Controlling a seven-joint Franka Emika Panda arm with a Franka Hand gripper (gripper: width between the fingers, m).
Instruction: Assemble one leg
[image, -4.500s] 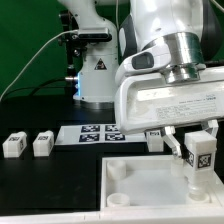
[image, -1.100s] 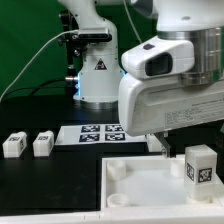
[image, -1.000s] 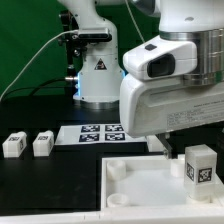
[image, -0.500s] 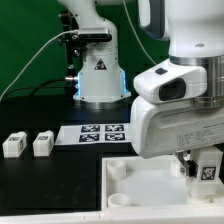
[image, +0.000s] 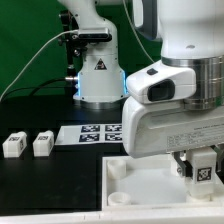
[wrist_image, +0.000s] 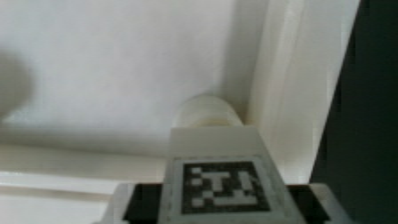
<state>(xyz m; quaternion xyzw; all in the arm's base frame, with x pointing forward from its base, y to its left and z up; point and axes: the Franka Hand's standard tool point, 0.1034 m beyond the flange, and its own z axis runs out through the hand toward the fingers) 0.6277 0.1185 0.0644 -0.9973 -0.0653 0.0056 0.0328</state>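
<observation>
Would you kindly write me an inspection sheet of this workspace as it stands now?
Surface: black table, with the white panel lying on it.
Job's things: the leg upright at the panel's corner, exterior view's right; seating unclear.
Clutter: two spare legs side by side; the marker board.
Grippers: gripper shut on the leg.
Cables: thin pale cable beside the arm's base.
Surroundings: green backdrop.

This is a robotics lab: a green backdrop (image: 30, 40) hangs behind a black desk (image: 40, 180), where a white robot arm's base (image: 98, 75) stands with a cable (image: 33, 55) trailing from it. The marker board (image: 95, 133) lies flat on the desk, and a loose leg (image: 14, 145) at the exterior view's left bears a similar tag.
</observation>
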